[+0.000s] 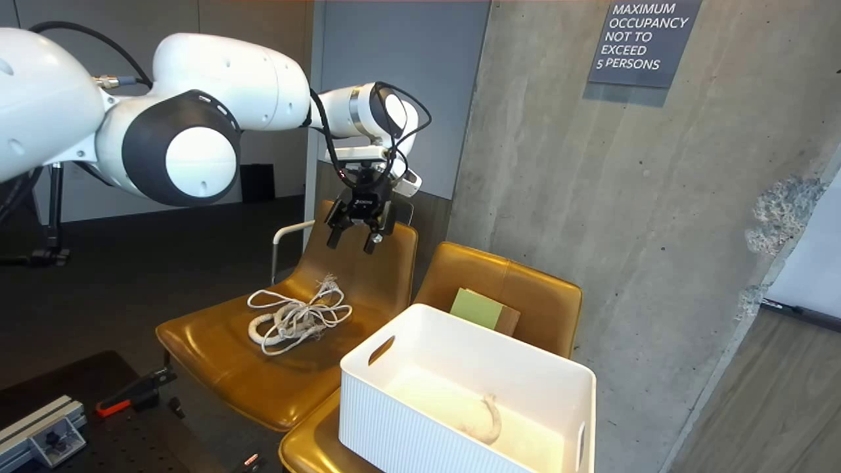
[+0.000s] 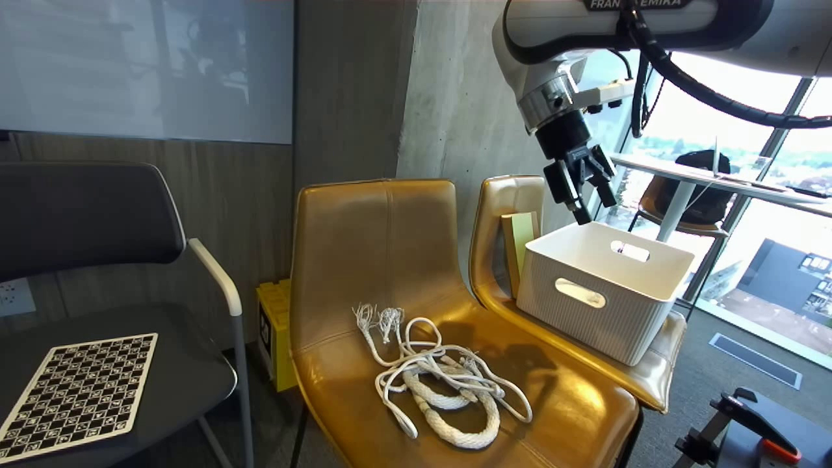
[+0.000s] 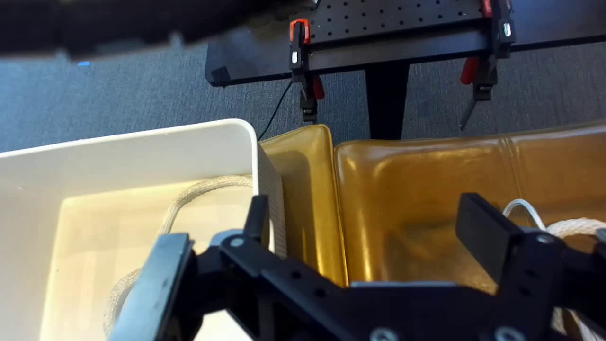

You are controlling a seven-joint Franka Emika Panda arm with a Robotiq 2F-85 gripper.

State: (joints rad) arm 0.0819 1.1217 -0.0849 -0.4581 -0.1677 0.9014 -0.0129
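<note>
In an exterior view I see the gripper (image 1: 353, 243) hanging at upper centre, its empty jaws spread apart. The tangled white rope (image 1: 299, 320) lies lower in the frame, on a tan chair (image 1: 217, 335), while a white bin (image 1: 407, 433) at lower right holds a pale curved rope (image 1: 495, 420). In an exterior view a dark chair (image 2: 182, 357) stands at left, the tangled white rope low at centre, the gripper at upper right. In the wrist view the parted jaws fill the bottom, with the white bin at left and the tangled white rope, partly hidden, at right.
</note>
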